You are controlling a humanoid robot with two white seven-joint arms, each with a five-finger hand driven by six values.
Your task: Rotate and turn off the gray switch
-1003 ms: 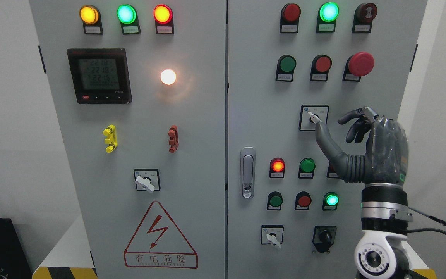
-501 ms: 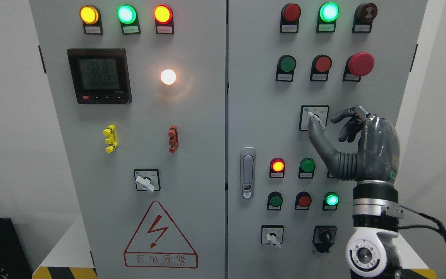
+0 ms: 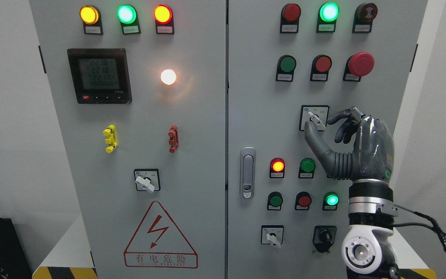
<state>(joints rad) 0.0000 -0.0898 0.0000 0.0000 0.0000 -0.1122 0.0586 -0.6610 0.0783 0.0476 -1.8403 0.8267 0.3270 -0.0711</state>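
The gray rotary switch (image 3: 315, 118) sits in a black-framed square plate on the right door of the cabinet, its white-gray handle pointing up-left to down-right. My right hand (image 3: 319, 127) comes up from the lower right and is at the switch. Its thumb (image 3: 311, 135) lies just below the handle and its curled index finger (image 3: 335, 117) is just right of it. The fingers bracket the handle's lower end without visibly closing on it. The left hand is out of view.
Two similar gray switches sit on the left door (image 3: 146, 181) and low on the right door (image 3: 273, 236), beside a black key switch (image 3: 325, 235). Red and green buttons and lamps (image 3: 307, 166) surround the hand. A red mushroom button (image 3: 360, 64) is above, and the door handle (image 3: 247, 172) is left of the lower buttons.
My right hand has moved left and slightly down, closing in on the switch. The thumb has gone from beside the handle to under it. The handle's angle looks about the same.
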